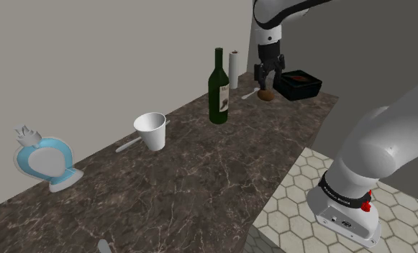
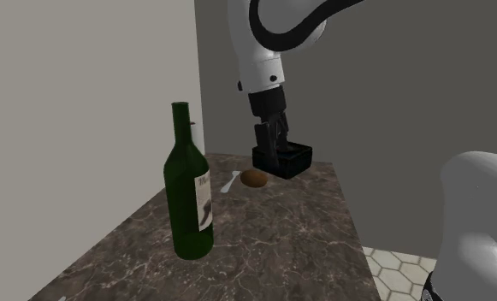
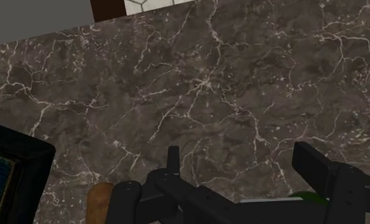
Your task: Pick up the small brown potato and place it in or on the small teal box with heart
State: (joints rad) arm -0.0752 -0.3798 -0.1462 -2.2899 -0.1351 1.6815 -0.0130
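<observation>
The small brown potato sits on the dark stone counter, in the upper right of the shoulder view. In the second exterior view the potato is near the middle of the frame. In the wrist view it lies off to the side of one finger, not between the two.

The black gripper hangs just above the potato and does not touch it. Its two fingers stand wide apart with bare counter between them. They hold nothing.

The box looks black outside. It sits near the potato, to its right in the shoulder view, close to the far wall. The wrist view shows a bit of blue-green inside the box.

A white spoon lies just left of the potato. A white tube stands behind it. A tall green bottle stands upright further left. A white cup is in the middle of the frame, with another spoon beside it. A blue and white stand is at the far left.
</observation>
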